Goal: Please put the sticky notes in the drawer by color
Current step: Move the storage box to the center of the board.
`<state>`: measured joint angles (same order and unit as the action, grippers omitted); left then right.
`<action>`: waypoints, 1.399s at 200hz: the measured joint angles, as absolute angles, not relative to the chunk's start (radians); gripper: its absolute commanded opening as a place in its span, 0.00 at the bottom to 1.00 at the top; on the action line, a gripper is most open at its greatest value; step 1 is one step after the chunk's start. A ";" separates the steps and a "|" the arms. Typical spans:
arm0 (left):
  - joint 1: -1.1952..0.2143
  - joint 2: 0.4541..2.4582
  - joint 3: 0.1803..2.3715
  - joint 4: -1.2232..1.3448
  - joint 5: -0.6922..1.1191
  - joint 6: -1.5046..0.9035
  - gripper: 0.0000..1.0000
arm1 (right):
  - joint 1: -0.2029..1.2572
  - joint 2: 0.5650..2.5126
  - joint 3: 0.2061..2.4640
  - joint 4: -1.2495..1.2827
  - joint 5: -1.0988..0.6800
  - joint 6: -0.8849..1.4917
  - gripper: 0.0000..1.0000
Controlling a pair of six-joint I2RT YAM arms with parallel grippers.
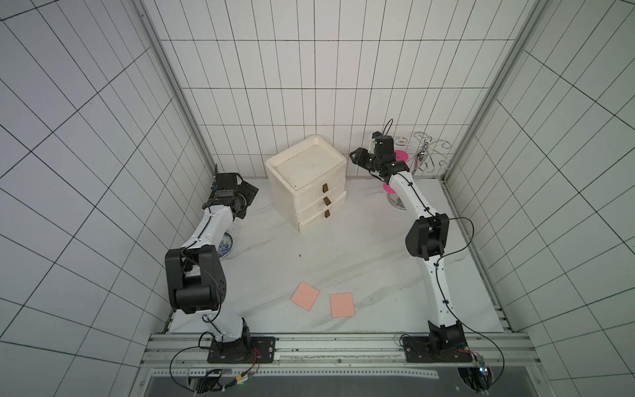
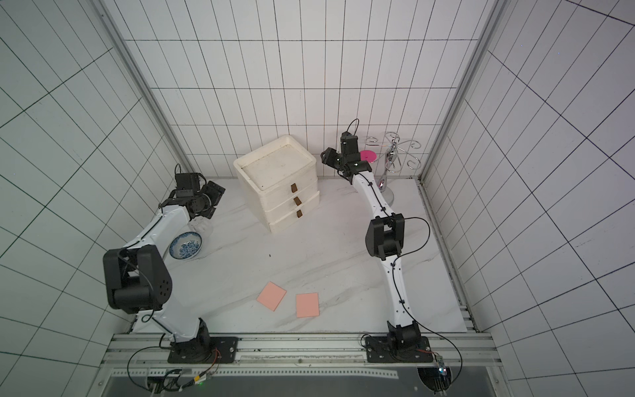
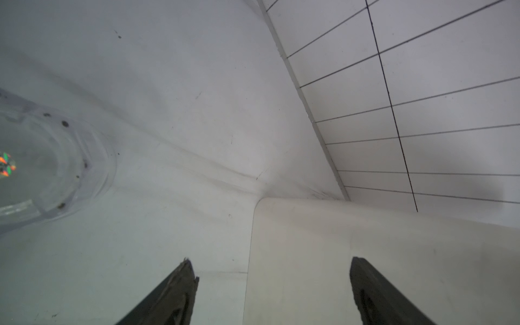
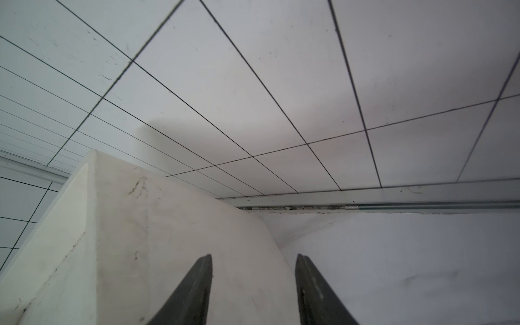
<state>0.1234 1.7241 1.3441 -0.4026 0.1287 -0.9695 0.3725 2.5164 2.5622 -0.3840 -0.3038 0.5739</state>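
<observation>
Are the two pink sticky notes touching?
No, table shows between the left pink sticky note and the right pink sticky note.

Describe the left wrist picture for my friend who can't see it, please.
The left hand is open and empty, its two dark fingers pointing at a corner of the cream drawer chest. Around it are the white table, a tiled wall and a clear round glass thing.

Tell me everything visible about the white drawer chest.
The drawer chest is a cream-white, plastic-looking box with three stacked drawers, each bearing a small brown tab handle; all look pushed in, fronts staggered. Its shallow rimmed top is bare and scuffed. It stands upright, turned at an angle, on the marble-look table near the back wall. Nothing else visibly touches it.
</observation>
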 measured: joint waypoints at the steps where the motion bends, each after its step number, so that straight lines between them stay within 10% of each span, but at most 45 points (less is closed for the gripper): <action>1: 0.125 1.731 1.349 -0.400 0.126 -0.971 0.87 | 0.373 2.518 2.562 -0.383 -0.307 0.574 0.52; 70: 0.133 2.229 1.919 -0.325 0.380 -0.999 0.80 | 0.381 2.542 2.562 -0.336 -0.393 0.564 0.52; 139: 0.042 2.339 2.047 -0.312 0.559 -0.951 0.79 | 0.372 2.539 2.528 -0.273 -0.506 0.554 0.52; 280: -0.140 2.394 2.119 -0.265 0.831 -0.893 0.79 | 0.443 1.769 1.478 -0.215 -0.360 0.456 0.53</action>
